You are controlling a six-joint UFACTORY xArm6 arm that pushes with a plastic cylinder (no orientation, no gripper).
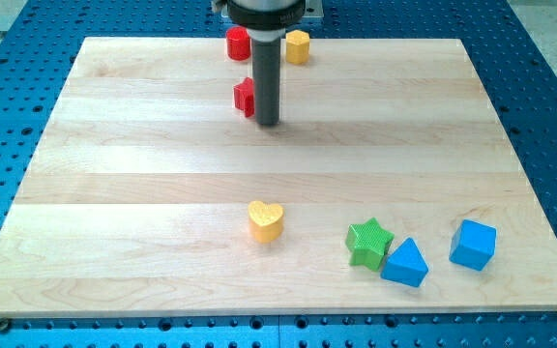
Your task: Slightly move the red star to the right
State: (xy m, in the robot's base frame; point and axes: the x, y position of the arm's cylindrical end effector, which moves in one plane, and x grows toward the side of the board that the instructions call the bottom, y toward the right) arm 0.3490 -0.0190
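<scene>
My tip (267, 123), the blunt end of a smooth dark rod with no fingers to open or close, rests on the pale, grained wooden board (143, 193) near the view's top. The red star (245, 98) sits just at its left, partly hidden, apparently touching. Behind are a red cylinder (237, 43) and a yellow hexagonal block (298, 46). Toward the view's bottom lie a yellow heart (266, 220), a green star (368, 242), a blue triangle (405, 263) and a blue cube (473, 244). A perforated blue table (17, 126) surrounds the board.
</scene>
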